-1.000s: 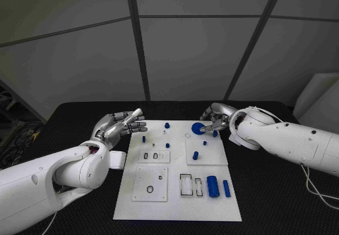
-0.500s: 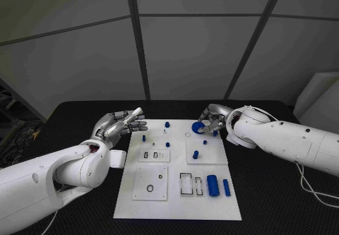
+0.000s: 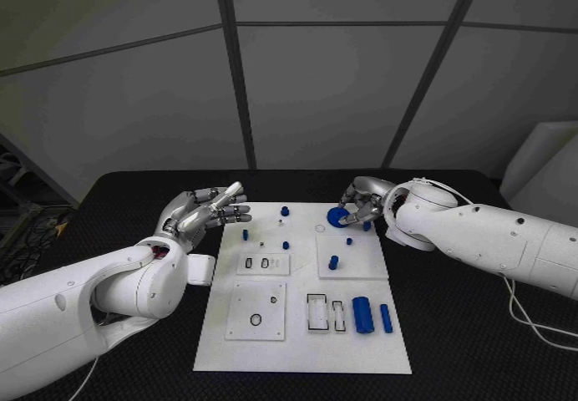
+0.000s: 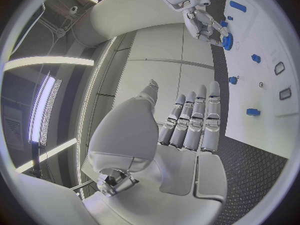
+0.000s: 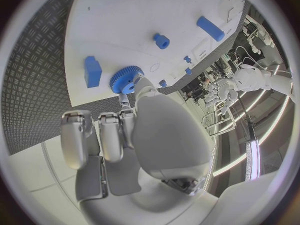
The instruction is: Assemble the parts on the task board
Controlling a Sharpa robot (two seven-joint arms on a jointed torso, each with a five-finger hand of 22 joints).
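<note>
Pinching the blue gear [image 3: 338,216] above the task board [image 3: 301,351]'s far edge, presumably for seating, the right hand [image 3: 362,203] gripped it while the left hand [image 3: 205,214] hovered alongside, fingers apart, empty.

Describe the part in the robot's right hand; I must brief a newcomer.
On the white task board, look to the far edge, where the right hand pinches the blue gear. It is a toothed round disc; its neighbours are small plain pegs and blocks.
</note>
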